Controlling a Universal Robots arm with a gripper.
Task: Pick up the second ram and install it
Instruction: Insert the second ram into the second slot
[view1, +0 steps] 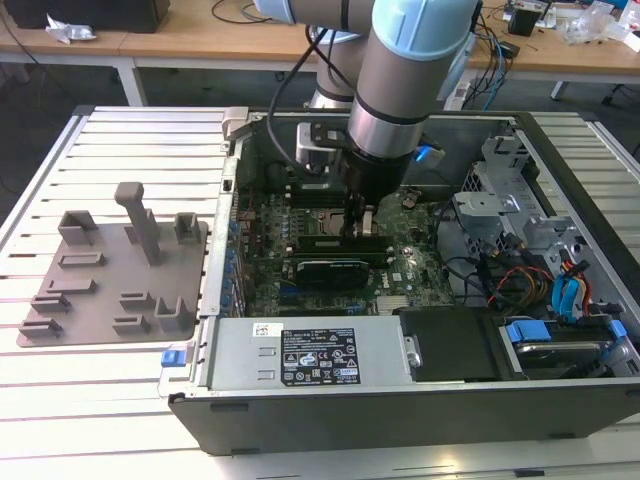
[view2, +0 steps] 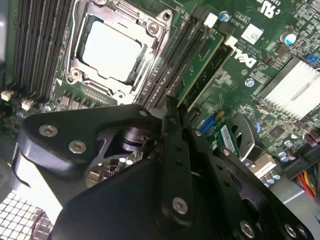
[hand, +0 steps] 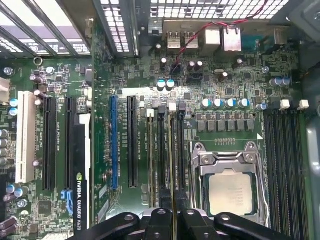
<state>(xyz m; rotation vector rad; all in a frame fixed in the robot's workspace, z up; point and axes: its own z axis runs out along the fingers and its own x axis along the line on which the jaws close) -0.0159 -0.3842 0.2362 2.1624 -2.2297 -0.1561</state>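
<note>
My gripper (view1: 358, 222) is down inside the open computer case (view1: 400, 405), over the motherboard (view1: 262, 270) beside the processor (hand: 232, 192). Jaws are close together, clamped edge-on along the second ram (hand: 173, 170), which stands upright in line with the black memory slots (hand: 161, 150) next to the socket. In the second wrist view one green stick (view2: 200, 65) already sits in the neighbouring slot. Step in hand, by my read: seating, pick is done. Can't tell if the stick is fully latched. This step calls for a straight, square press into the slot.
</note>
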